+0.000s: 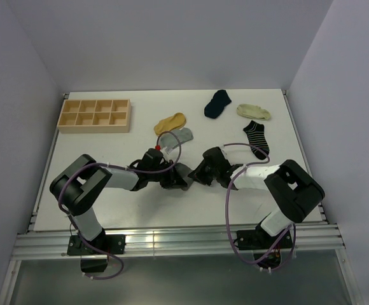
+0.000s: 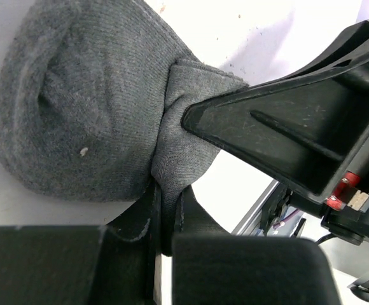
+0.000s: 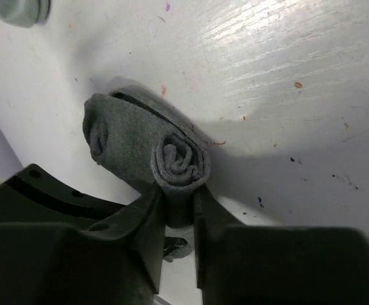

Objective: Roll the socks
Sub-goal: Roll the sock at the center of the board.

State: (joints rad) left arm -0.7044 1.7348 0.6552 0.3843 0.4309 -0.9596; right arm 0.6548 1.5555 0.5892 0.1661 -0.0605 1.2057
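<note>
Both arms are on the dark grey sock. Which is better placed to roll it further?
Right. The right hand grips the coiled end of the dark grey sock and could probably wind on; the left hand only pinches bunched fabric, like an anchor.

Overhead, the jaws hide most of the dark grey sock (image 3: pixel 140 136) — a grey shape (image 3: pixel 16 9) in the right wrist view's corner is cut off, unidentifiable.

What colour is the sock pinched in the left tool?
The sock is dark grey, seen best in the left wrist view.
</note>
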